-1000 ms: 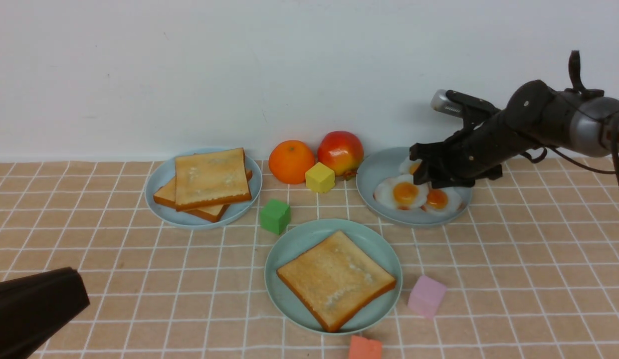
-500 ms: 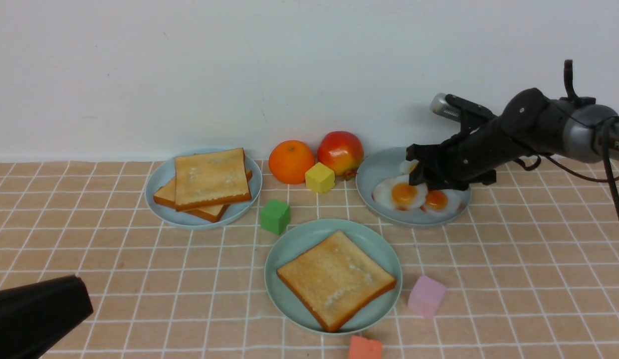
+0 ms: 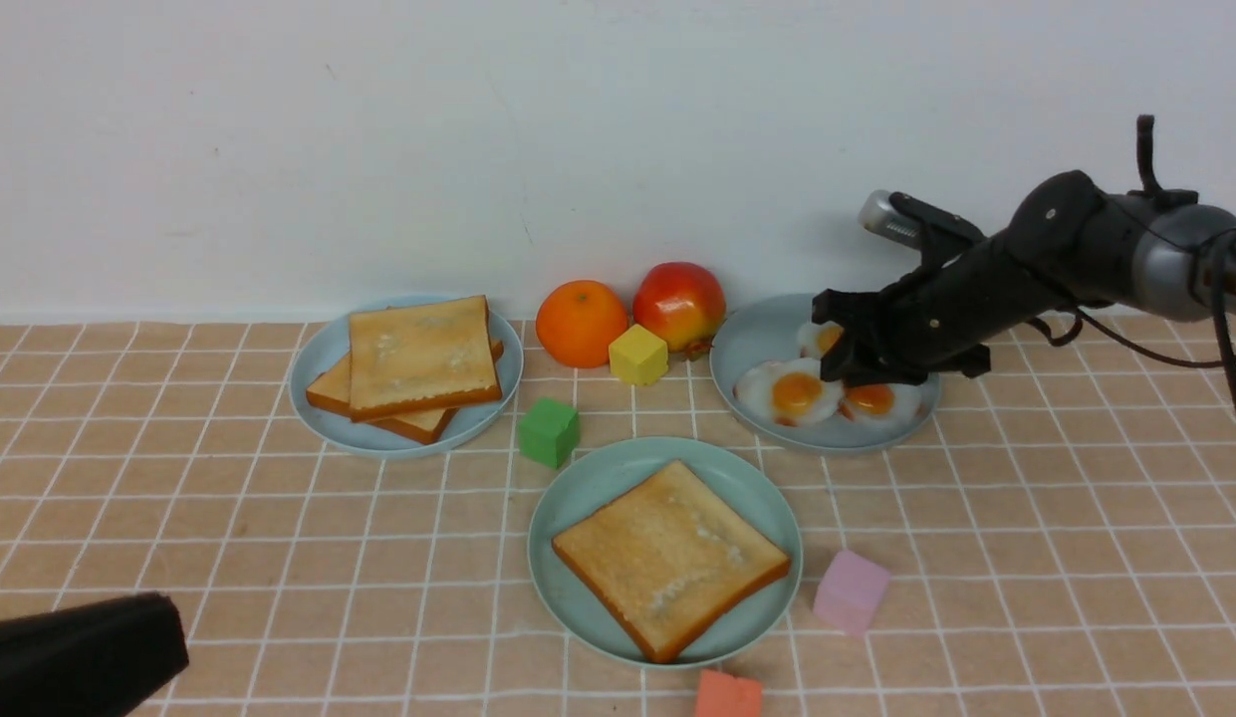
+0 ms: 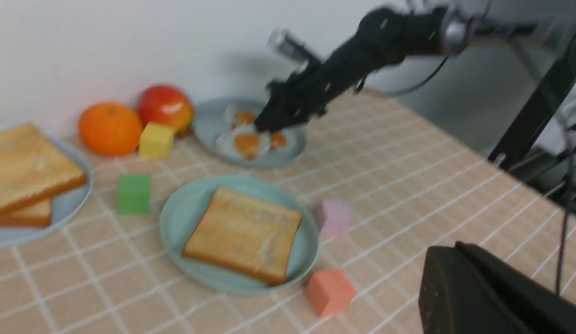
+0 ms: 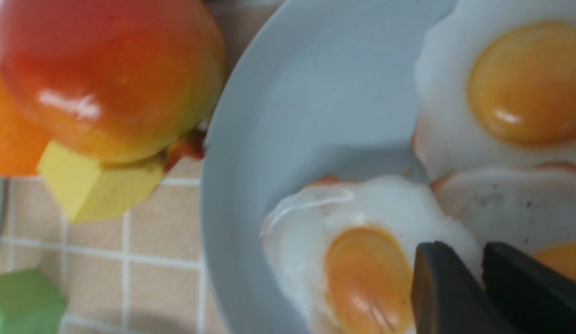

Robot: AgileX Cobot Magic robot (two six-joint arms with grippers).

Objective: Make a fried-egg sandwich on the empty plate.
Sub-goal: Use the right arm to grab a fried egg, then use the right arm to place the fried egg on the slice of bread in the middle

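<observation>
A golden toast slice lies on the pale teal plate at front centre. Two more toast slices are stacked on a blue-grey plate at back left. The fried egg with the orange yolk lies on the back right plate beside two smaller eggs. My right gripper is down on that plate. Its jaws are nearly together, pinching the white rim of the fried egg. My left gripper is shut and empty at the front left corner, seen also in the left wrist view.
An orange, a red apple and a yellow cube sit between the two back plates. A green cube, a pink cube and a coral cube lie around the teal plate.
My right gripper stayed down at the egg plate and its jaws closed on the fried egg's edge; the egg shifted slightly left. My left gripper sank lower toward the front left corner.
</observation>
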